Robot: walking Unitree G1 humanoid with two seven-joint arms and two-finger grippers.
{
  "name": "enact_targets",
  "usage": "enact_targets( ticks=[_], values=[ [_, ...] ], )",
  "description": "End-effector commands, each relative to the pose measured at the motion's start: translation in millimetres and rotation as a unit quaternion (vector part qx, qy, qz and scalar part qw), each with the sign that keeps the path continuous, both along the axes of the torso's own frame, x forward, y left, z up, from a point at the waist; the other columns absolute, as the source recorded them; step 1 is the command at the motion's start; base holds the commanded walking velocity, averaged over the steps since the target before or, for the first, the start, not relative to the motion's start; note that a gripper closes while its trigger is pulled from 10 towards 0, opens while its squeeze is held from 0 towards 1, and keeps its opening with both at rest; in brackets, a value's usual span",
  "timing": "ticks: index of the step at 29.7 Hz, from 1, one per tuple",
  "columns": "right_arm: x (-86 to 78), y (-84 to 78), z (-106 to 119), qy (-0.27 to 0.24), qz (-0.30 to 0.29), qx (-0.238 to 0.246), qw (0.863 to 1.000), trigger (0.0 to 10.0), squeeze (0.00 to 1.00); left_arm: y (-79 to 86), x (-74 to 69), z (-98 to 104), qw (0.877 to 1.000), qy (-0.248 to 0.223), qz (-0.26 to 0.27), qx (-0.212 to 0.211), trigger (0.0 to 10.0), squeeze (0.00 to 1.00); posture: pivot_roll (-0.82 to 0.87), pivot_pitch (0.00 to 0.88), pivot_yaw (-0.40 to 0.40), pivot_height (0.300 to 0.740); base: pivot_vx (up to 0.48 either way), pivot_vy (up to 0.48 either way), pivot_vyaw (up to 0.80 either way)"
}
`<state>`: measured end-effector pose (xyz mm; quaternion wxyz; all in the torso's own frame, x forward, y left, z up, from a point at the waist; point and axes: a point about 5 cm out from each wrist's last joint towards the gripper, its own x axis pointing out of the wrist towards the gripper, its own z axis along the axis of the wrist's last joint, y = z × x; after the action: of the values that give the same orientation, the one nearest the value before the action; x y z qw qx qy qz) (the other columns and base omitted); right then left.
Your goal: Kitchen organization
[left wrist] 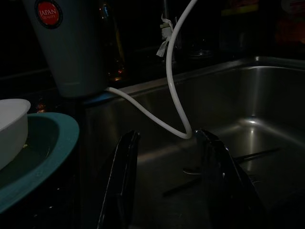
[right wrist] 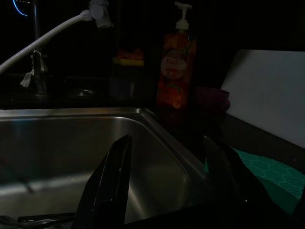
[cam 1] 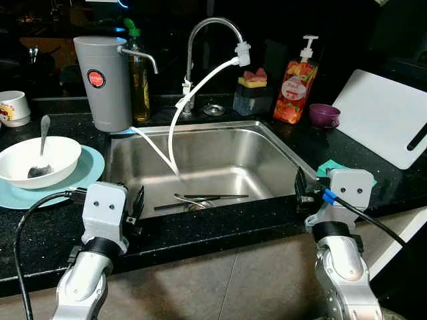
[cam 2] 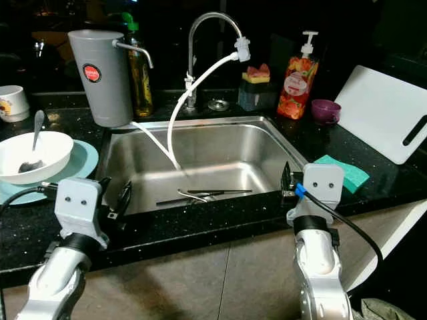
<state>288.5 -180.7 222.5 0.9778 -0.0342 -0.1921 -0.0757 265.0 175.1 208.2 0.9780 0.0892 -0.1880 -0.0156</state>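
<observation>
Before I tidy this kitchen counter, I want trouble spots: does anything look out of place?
Yes: loose metal cutlery lies on the stainless steel sink bottom, and a thin white hose droops from the chrome tap into the basin, looking improvised.

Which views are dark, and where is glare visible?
Both wrist views are very dark, with dim reflections on the sink steel; head views are brighter and sharp, with soft glare on the sink walls; the background behind the faucet is nearly black.
</observation>
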Motion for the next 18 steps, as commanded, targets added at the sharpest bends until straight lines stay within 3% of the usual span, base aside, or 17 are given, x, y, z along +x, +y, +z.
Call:
enact_targets(
  ticks=[1, 18],
  values=[
    [-0.8, -0.6, 1.4, -0.003, -0.002, 0.003, 1.000, 10.0, 0.00, -0.4, -0.3, -1.6, 1.000, 0.001, -0.001, 0.000, 10.0, 0.00, 0.11, 0.111, -0.077, 0.740, 0.000, 0.000, 0.00],
    [-1.2, 0.7, 1.5, -0.003, 0.001, 0.003, 1.000, 10.0, 0.00, -0.2, -1.7, -2.2, 1.000, 0.004, -0.002, 0.000, 10.0, 0.00, 0.12, 0.121, -0.078, 0.740, 0.000, 0.000, 0.00]
  ],
)
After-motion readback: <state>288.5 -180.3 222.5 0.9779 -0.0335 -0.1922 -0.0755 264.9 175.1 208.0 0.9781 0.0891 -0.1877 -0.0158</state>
